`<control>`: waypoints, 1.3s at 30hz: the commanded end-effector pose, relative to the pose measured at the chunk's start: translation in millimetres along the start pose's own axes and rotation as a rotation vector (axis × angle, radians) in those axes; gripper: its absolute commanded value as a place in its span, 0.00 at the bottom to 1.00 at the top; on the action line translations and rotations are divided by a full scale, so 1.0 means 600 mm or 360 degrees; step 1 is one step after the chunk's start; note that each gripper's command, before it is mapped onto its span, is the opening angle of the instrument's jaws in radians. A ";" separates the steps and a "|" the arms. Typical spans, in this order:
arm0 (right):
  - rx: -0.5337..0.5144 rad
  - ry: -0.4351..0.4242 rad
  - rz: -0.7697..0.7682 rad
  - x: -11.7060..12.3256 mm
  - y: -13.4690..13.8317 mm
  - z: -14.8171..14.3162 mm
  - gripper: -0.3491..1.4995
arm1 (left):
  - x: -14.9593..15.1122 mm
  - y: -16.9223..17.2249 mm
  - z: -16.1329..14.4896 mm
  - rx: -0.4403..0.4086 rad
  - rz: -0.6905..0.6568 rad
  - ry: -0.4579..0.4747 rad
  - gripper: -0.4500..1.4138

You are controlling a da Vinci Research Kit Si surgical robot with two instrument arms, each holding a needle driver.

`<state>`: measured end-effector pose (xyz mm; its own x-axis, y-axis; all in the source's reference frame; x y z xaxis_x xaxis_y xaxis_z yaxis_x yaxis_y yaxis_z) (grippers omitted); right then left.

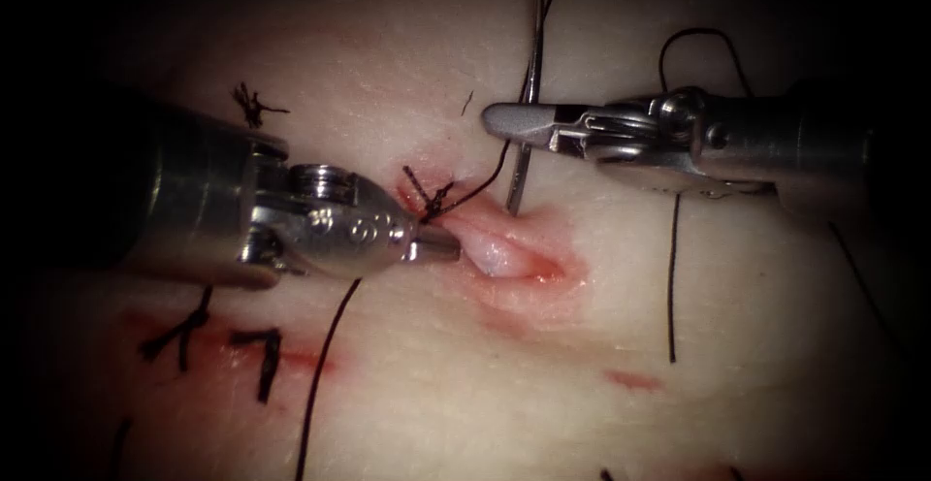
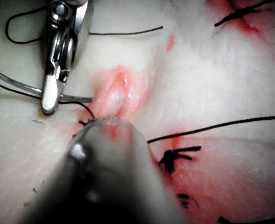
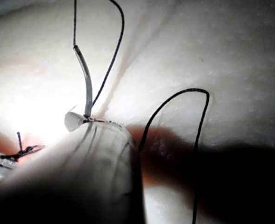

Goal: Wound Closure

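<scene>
Right tool grips needle above the cut.
Right tool (image 1: 519, 124) fingers clamp the needle (image 1: 525, 151) mid-curve, tip near the cut (image 1: 514, 253); left tool (image 1: 441, 243) fingers pinch tissue (image 1: 582, 345) at the cut's edge.

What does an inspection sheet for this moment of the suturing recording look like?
Surface: tissue, pale, red fluid in patches.
Job's things: cut open, pink. Needle held mid-curve by the right tool, its tip at the tissue just above the cut; entry cannot be told. Thread runs from the needle to a knotted stitch.
Clutter: cut ends of thread, finished stitches, loose strand.
Grippers: left tool shut on tissue at the cut's left end; right tool shut on needle.
Cables: nothing seen.
Surroundings: dark.
</scene>
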<state>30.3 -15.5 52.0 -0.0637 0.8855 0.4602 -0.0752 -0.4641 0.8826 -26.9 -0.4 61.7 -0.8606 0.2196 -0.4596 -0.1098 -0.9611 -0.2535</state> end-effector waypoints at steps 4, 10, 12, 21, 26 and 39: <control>0.0077 -0.0085 0.0253 -0.0026 -0.0020 0.0034 0.00 | 0.0003 0.0000 0.0014 0.0002 0.0000 0.0000 0.00; 0.0121 -0.0188 0.0323 -0.0092 -0.0050 0.0059 0.00 | 0.0003 0.0000 0.0014 0.0002 0.0000 0.0000 0.00; 0.0124 -0.0194 0.0331 -0.0109 -0.0061 0.0062 0.00 | 0.0003 0.0000 0.0014 0.0002 0.0000 0.0000 0.00; 0.0165 -0.0270 0.0371 -0.0217 -0.0134 0.0082 0.00 | 0.0003 -0.0001 0.0013 0.0001 0.0001 0.0001 0.00; 0.0168 -0.0321 0.0354 -0.0281 -0.0142 0.0104 0.00 | 0.0003 -0.0002 0.0012 -0.0001 0.0001 0.0001 0.00; 0.0149 -0.0303 0.0414 -0.0312 -0.0096 0.0121 0.00 | 0.0003 -0.0003 0.0011 -0.0003 0.0001 0.0002 0.00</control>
<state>38.3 -29.5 38.7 0.1187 0.7284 0.6748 0.0095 -0.6804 0.7328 -26.8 -0.3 61.8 -0.8605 0.2193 -0.4599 -0.1086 -0.9608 -0.2549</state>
